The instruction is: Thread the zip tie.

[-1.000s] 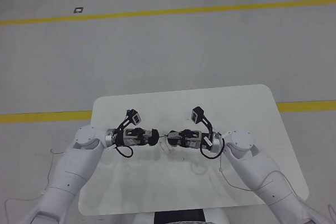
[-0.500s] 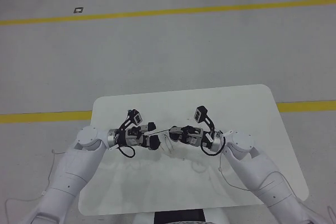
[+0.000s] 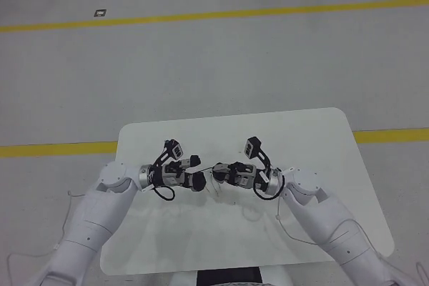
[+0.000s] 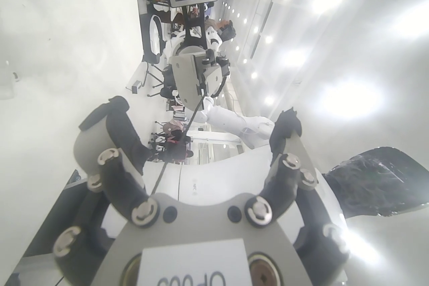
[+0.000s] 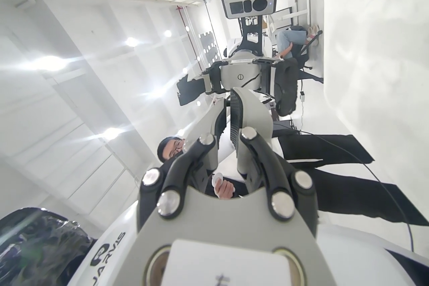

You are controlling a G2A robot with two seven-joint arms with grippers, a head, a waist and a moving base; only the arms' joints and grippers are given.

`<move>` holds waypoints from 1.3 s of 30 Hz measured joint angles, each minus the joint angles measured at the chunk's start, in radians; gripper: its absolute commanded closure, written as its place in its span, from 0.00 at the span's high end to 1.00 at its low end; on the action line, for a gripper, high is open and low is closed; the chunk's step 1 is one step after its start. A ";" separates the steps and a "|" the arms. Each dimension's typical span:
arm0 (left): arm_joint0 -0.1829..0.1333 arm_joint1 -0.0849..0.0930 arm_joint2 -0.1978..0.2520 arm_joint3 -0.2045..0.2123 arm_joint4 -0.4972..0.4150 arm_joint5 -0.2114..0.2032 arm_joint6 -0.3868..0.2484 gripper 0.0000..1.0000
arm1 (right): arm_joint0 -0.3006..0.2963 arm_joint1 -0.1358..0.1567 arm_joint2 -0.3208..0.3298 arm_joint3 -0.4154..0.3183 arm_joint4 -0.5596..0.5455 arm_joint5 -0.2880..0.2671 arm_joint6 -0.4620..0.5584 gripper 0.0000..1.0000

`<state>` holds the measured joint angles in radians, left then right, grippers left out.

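The right hand (image 5: pixel 234 103) is pressed together, pinching the zip tie (image 4: pixel 168 163) above the tabletop (image 3: pixel 307 136). The strap runs from it into the left hand (image 4: pixel 197 115), whose fingers (image 4: pixel 120 133) are spread. Recommended: centre the strap between them, close gently, and keep both hands aligned to avoid buckling.

One zip tie (image 4: pixel 180 139), one left pincer (image 4: pixel 201 114), one right pincer (image 5: pixel 230 109), one white table (image 3: pixel 307 136).
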<state>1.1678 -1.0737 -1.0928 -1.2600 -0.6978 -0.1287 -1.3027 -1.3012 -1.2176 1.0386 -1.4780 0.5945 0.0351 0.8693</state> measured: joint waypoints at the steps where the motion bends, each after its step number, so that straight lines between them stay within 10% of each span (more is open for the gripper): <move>1: 0.001 0.001 0.000 -0.001 -0.001 0.001 0.000 1.00 | -0.001 -0.001 0.000 0.000 0.005 -0.002 -0.006 0.00; 9: -0.002 0.005 0.005 -0.002 -0.011 0.007 0.000 0.98 | 0.006 -0.004 -0.014 0.000 0.014 0.006 -0.004 0.00; 13: -0.006 0.005 0.010 0.001 -0.018 0.006 0.000 0.49 | 0.011 -0.004 -0.024 0.001 -0.006 0.018 -0.001 0.00; 18: -0.011 0.005 0.020 0.004 -0.025 0.005 -0.003 0.37 | 0.014 -0.003 -0.030 0.001 -0.025 0.027 -0.003 0.00; 39: 0.011 0.019 0.023 -0.016 -0.025 -0.002 0.005 0.14 | -0.005 0.012 -0.011 -0.023 -0.073 0.038 0.030 0.00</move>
<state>1.1787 -1.0551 -1.0701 -1.2763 -0.7227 -0.1305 -1.2978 -1.3060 -1.2053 1.0279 -1.5015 0.5219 0.0733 0.8995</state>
